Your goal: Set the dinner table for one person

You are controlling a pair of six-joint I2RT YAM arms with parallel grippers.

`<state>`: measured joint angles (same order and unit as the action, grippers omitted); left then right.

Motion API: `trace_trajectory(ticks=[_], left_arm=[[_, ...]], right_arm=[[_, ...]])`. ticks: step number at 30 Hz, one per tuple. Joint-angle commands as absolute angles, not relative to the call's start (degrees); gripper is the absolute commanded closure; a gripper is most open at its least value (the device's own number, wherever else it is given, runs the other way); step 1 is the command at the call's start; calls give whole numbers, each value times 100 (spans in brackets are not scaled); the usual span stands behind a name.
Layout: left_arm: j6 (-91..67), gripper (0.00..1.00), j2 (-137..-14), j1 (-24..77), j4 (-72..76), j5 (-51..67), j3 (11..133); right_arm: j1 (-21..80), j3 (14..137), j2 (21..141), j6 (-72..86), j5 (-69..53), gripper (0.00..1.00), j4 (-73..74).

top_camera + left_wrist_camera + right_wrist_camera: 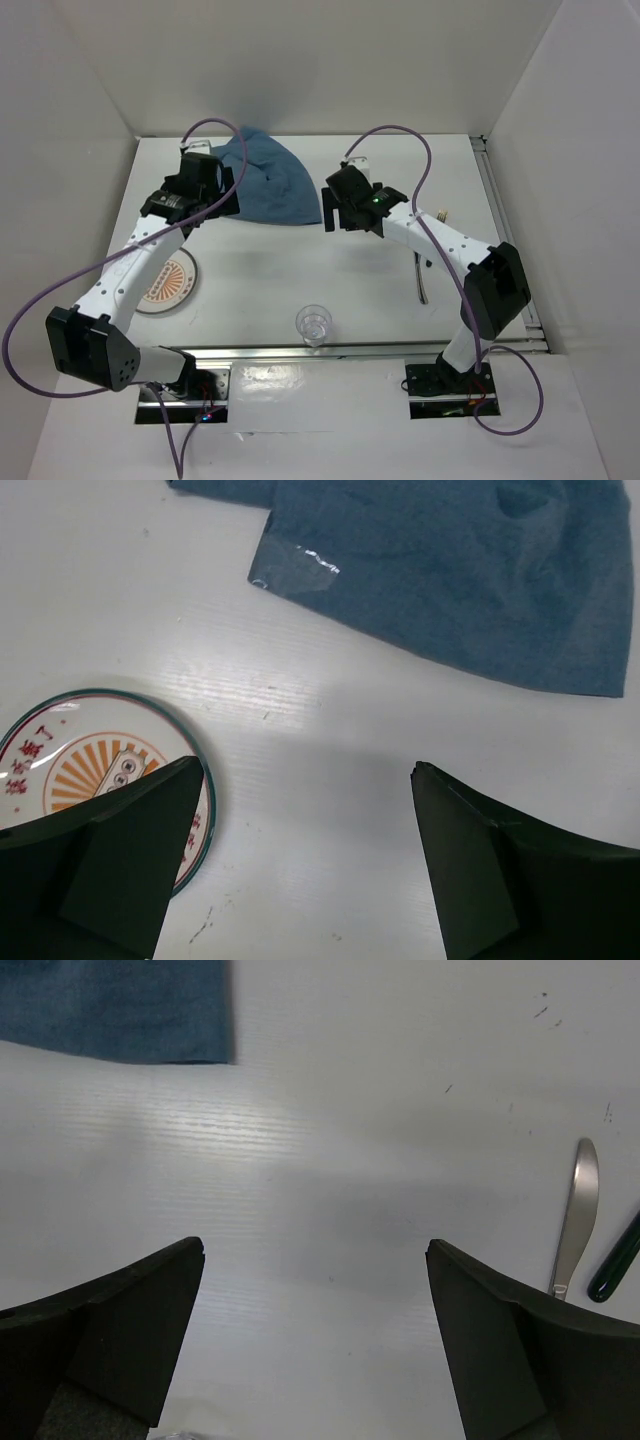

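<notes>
1. At the left of the large matte white dinner table (260,280), a round plate with an orange sunburst print (167,280) lies flat, partly under the left arm.
2. The left gripper (305,770) hangs with fingers apart, holding nothing, near a crumpled blue cloth (270,185).
3. A clear drinking glass (314,324) stands at the near edge.
4. The right gripper (315,1250) is also spread wide and empty; a silver utensil handle (578,1215) lies to its right.

- A blue cloth (270,185) lies rumpled at 12 o'clock in the overhead view.
- A round plate (175,287) with an orange sunburst and red characters sits at 9 o'clock, apart from the cloth.
- A clear glass (314,324) stands upright at 6 o'clock.
- A silver handle (583,1205) lies just beside a dark green handle (617,1260) at 4 o'clock.
</notes>
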<state>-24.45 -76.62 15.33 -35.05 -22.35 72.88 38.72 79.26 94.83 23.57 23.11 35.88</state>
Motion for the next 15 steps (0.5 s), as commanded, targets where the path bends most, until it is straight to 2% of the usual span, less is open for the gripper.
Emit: trace_trajectory(ticks=[1,4,10,13,15], left_arm=[[-2645,0,-7611,1591,-3917,-2653,7646],[-2804,0,-7778,1591,-4069,-2909,7717],[-2584,0,-7813,1591,-3692,-2233,7488],[-2977,4,-8242,1373,-4015,-2172,7979],[-3102,10,-8805,1135,-4253,-1689,8365]], right_arm=[[3911,7963,9272,2522,2521,0,3506],[3911,8112,9404,2584,2575,0,3700],[4078,8060,9457,2462,2505,0,3639],[4140,7999,9457,2514,2269,0,3639],[4209,7884,9335,2461,2127,0,3552]])
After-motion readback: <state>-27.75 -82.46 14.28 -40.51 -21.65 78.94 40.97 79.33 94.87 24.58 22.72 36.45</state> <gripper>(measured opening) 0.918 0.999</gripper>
